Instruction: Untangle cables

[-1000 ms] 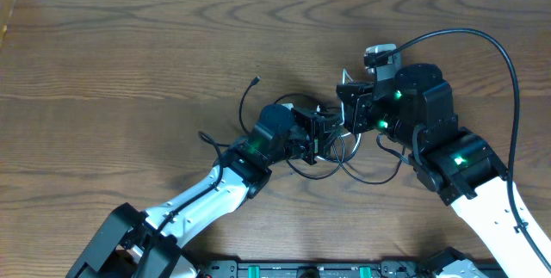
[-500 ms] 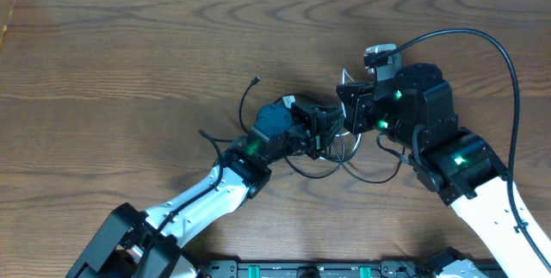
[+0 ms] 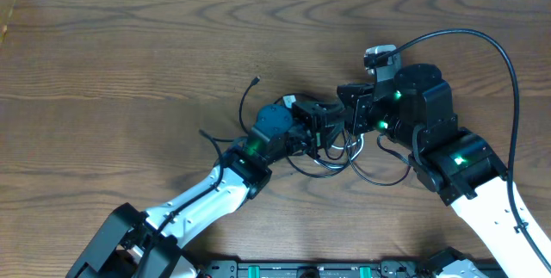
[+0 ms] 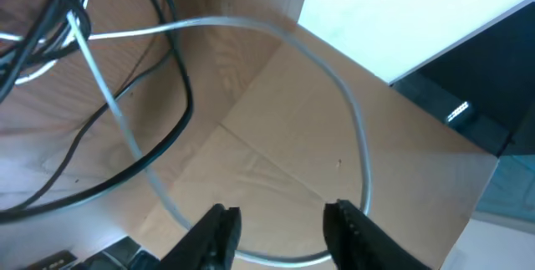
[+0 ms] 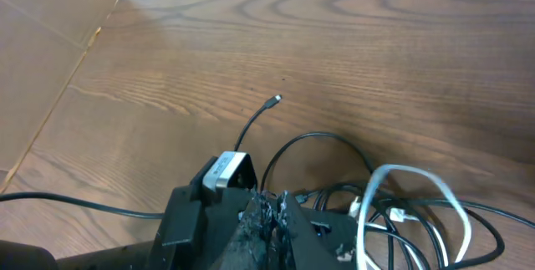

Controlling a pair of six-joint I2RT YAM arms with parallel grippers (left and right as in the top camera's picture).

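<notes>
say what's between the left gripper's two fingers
A stretch of the white cable crosses the gap between the left gripper's open fingers, not pinched. The left wrist view shows it.

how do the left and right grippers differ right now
The left gripper has its jaws apart; the right gripper is shut. A loop of the white cable runs past the left one's fingers, unclamped; the right one's tips are high above a black cable, grip unclear. Both are above the tangle.
</notes>
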